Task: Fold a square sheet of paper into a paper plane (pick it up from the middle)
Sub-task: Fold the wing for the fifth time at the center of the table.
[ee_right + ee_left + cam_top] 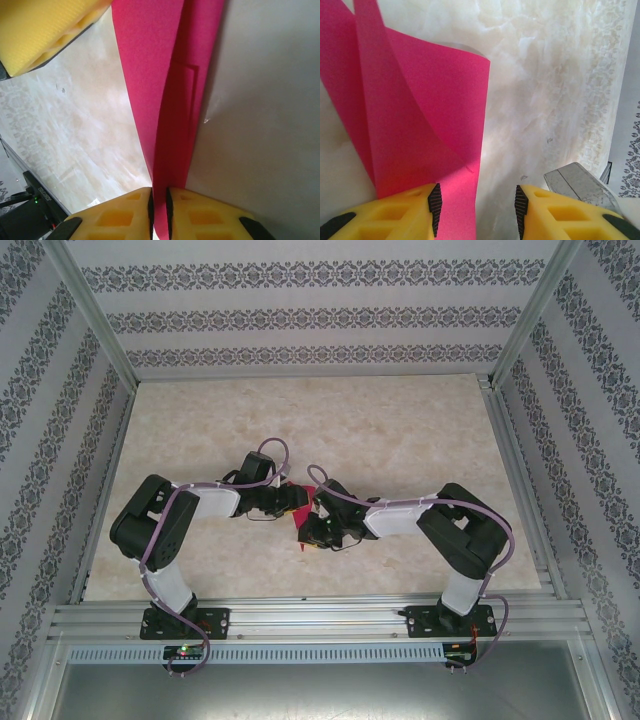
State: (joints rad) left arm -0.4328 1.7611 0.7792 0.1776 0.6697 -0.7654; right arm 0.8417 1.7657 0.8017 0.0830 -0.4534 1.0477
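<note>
Your right gripper [159,205] has its jaws slightly open around the pink paper [165,100], which is curled above the table [75,125]. Your left gripper [477,210] is waiting, jaws released around one edge; closing crooked is risking a skewed crease.
</note>
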